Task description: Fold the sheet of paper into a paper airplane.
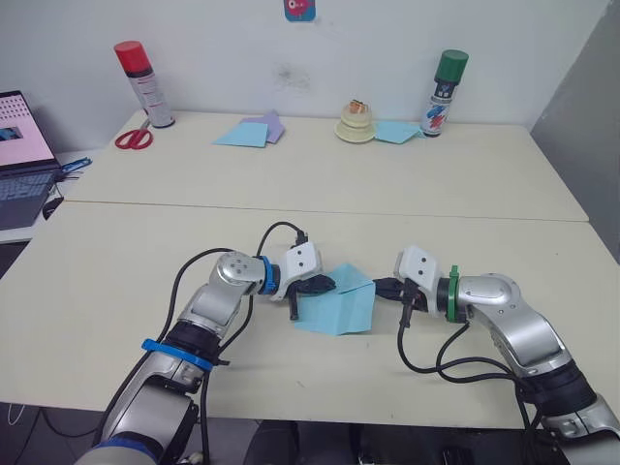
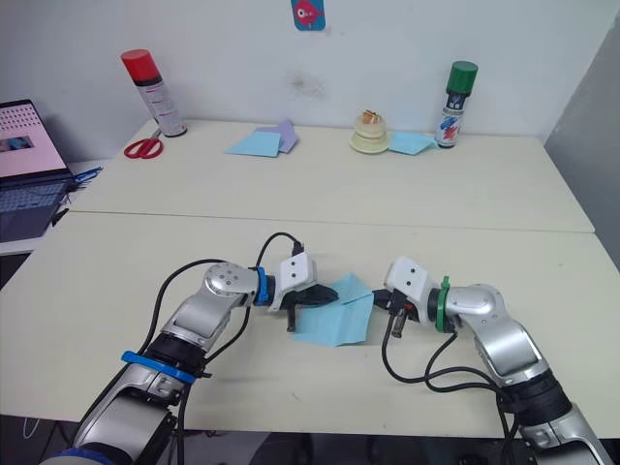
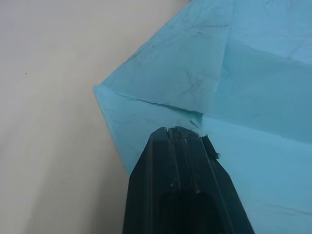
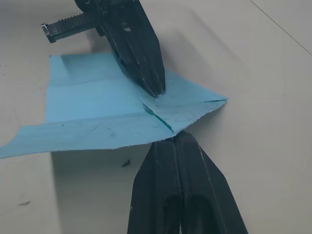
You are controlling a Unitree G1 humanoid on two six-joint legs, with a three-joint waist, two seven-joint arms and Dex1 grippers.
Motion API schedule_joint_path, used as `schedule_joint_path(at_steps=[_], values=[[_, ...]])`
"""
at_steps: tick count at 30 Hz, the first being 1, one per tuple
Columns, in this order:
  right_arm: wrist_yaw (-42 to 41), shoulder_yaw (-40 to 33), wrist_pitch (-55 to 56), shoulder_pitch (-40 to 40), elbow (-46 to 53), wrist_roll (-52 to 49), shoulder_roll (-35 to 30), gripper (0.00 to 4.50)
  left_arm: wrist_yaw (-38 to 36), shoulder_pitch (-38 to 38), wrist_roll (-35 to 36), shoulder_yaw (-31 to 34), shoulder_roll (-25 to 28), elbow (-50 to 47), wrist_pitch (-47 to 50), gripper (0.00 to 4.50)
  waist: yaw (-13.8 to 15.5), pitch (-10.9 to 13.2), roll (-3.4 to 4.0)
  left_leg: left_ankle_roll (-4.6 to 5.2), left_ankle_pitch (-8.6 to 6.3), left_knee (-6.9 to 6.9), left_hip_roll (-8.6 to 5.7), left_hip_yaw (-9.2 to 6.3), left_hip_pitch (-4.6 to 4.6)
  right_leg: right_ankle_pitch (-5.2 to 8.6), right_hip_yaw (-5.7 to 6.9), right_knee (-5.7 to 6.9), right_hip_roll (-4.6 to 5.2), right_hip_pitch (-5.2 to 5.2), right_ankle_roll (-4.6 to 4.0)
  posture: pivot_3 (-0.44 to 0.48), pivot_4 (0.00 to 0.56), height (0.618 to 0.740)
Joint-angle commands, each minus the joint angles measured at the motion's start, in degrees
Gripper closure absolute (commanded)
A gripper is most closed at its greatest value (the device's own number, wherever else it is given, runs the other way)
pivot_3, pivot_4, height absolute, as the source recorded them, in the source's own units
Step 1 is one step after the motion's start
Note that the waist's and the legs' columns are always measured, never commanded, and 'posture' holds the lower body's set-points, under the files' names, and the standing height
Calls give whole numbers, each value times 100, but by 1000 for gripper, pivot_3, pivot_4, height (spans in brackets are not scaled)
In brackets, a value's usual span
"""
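**Two closed grippers working a partly folded sheet**

The sheet of paper (image 1: 336, 308) lies on the near table (image 1: 116, 281), directly between the two grippers and touching both. It is already partly folded: two flaps meet along a centre crease and run out to a point, so the nose of the paper airplane looks begun, though the wings are not yet formed.

The left gripper (image 4: 157, 90) has its two black fingers clenched together, with the tip pressed down on the paper where the flap edges meet. The likely purpose is to pin the layers flat so the sheet cannot slide.

The right gripper (image 4: 174, 139) is likewise closed, with no paper visible between its fingers. Its tip sits at the sheet's right edge, just beside the short slit at the crease and opposite the left tip. From there it could sharpen a crease or nudge the edge, judging by its position.

Well beyond both grippers, on the far table, rest folded blue sheets (image 1: 242, 135), a lilac sheet (image 1: 270, 123), scissors (image 1: 134, 138) and two spray cans (image 1: 144, 83).
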State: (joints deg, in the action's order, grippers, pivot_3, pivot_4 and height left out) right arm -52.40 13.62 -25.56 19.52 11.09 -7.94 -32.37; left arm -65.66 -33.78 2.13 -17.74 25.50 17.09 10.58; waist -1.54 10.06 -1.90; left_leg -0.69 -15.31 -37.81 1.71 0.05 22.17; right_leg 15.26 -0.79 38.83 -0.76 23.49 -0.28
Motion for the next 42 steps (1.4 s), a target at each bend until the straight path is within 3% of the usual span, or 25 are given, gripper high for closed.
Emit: schedule_joint_path(at_steps=[1,19,31,42], values=[[20,-7,-42,56,216,-87,39,4500,-125,-49,235,102,39,-462,295,4488,0,5,2,0,0,-2,0,0,10,0,0,1,0,7,0,0,150,729],[384,296,-237,342,92,97,462,4500,276,112,-18,-91,-124,-220,275,4488,3,4,2,0,1,-13,-2,-1,61,-2,-1,14,0,58,0,0,150,729],[553,596,-123,667,-439,328,909,4500,556,623,190,110,28,-844,914,4488,-5,3,3,-1,1,-15,1,0,58,-3,-3,18,-1,58,-1,0,150,729],[553,890,28,763,-899,561,1152,4500,692,1126,558,754,712,-1090,1365,4488,-34,1,6,0,1,-14,9,0,40,-7,-4,29,-6,52,-8,0,150,729]])
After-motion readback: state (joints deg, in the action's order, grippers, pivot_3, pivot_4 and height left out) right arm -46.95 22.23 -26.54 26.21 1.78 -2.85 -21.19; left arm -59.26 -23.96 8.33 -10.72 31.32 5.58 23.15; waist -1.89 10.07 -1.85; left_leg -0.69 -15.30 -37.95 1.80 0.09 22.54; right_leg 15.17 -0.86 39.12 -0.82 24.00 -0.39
